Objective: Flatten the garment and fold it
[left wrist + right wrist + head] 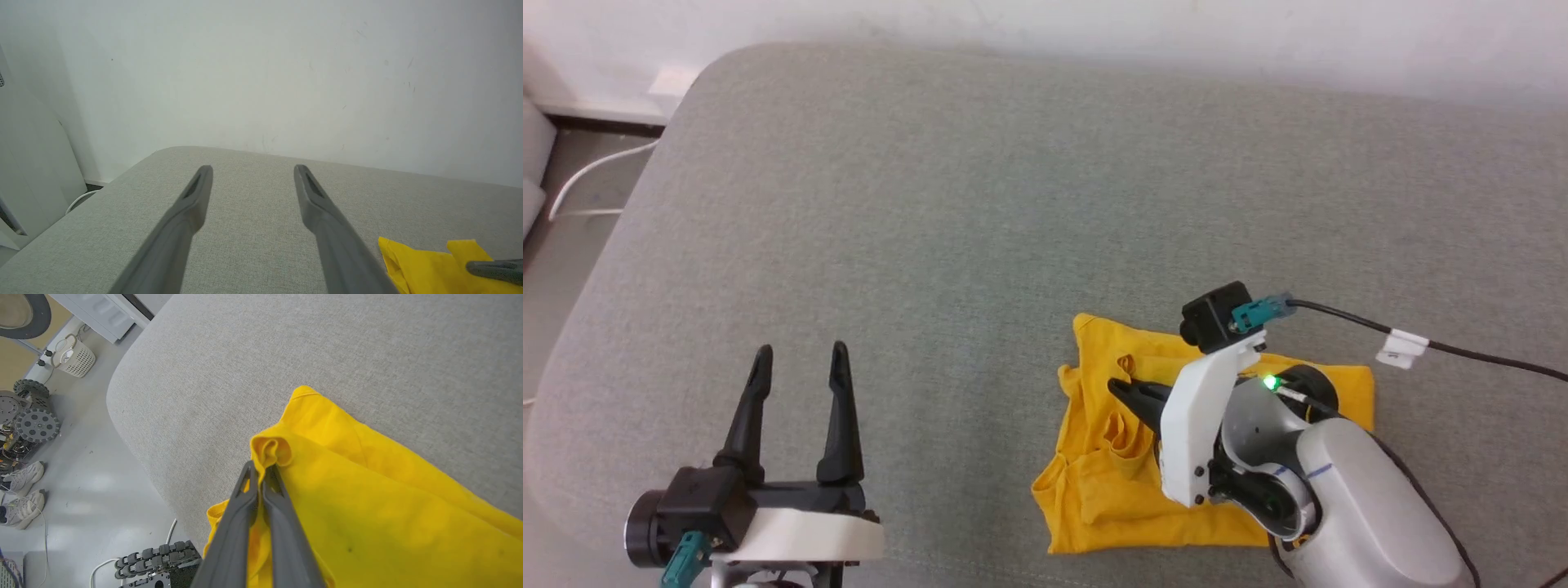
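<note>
The right hand [1117, 387] is pinched together on a rolled fold of the yellow T-shirt [1111, 490], which lies bunched by the grey cushion [931, 204]'s front edge. The left hand [800, 351], fingers apart and empty, hovers well to its left. Bare cushion stretches to the wall [1094, 24].

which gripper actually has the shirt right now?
The right gripper: its fingers are shut on a rolled fold of the yellow garment. The left gripper stands open over the bare grey cushion, apart from the fabric.
</note>
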Available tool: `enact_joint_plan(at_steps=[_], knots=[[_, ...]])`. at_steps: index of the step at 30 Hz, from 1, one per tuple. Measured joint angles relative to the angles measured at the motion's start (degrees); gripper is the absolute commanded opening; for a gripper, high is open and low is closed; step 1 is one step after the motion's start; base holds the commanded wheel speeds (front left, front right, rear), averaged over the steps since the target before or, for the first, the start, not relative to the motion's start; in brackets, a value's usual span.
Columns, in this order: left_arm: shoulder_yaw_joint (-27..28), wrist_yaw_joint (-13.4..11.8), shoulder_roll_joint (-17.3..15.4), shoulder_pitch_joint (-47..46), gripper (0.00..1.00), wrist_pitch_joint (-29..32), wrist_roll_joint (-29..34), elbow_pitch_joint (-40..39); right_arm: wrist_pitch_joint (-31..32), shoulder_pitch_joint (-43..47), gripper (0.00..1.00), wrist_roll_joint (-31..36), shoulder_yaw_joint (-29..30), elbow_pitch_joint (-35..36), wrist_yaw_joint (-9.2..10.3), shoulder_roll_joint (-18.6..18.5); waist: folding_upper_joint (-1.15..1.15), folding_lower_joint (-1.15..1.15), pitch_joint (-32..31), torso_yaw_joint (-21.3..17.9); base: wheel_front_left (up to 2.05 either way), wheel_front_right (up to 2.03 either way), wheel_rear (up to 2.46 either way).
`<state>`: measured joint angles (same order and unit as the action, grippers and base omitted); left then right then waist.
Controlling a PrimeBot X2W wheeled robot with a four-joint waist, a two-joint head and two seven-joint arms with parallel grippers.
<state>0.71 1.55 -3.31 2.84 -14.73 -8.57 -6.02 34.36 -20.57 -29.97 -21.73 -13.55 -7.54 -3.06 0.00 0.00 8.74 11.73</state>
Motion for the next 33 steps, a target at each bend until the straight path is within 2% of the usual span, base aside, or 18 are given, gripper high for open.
enact_joint_plan(at_steps=[10,11,12,13,20,26,29,33], knots=[[-1.68,-0.02,0.09,-1.02,1.0,0.0,-0.49,1.16,-4.9,-4.02,0.01,0.29,-2.33,-14.92,0.0,0.08,0.0,0.0,0.26,2.26,0.0,0.0,0.0],[-1.86,-0.02,0.09,-1.05,1.0,0.0,-0.51,1.23,-5.22,-4.44,0.19,0.26,-2.45,-16.26,0.0,0.1,0.0,0.0,0.23,2.37,0.0,0.0,0.0],[-1.98,-0.03,0.09,-1.12,1.0,0.0,-0.51,1.32,-5.52,-4.87,0.42,0.24,-2.57,-17.45,0.0,0.12,0.0,0.0,0.19,2.43,0.0,0.0,0.0],[-2.12,-0.03,0.09,-1.18,1.0,0.0,-0.52,1.36,-5.94,-5.26,1.0,0.12,-2.61,-18.42,0.0,0.12,0.0,0.0,0.16,2.45,0.0,0.0,0.0],[-2.09,-0.11,0.1,-1.2,1.0,0.0,-0.6,1.52,-9.26,-8.01,1.0,-4.27,-5.06,-20.37,0.0,0.14,0.0,0.0,-0.12,1.67,0.0,0.0,0.0],[-1.55,-0.37,0.07,-1.15,1.0,0.01,-0.6,1.34,-9.64,-9.84,1.0,-6.39,-4.74,-16.5,0.0,0.18,0.0,0.0,-0.46,-0.12,0.0,0.0,0.0],[-1.45,-0.67,0.07,-1.13,1.0,0.01,-0.59,1.08,-10.26,-9.88,1.0,-4.68,-1.93,-13.21,0.0,0.23,0.0,0.0,-0.54,-1.25,0.0,0.0,0.0],[-1.4,-0.78,0.04,-1.09,1.0,0.0,-0.59,0.58,-11.83,-8.98,1.0,1.44,3.38,-6.39,0.0,-1.3,0.0,0.0,-0.44,-2.75,0.0,0.0,0.0]])
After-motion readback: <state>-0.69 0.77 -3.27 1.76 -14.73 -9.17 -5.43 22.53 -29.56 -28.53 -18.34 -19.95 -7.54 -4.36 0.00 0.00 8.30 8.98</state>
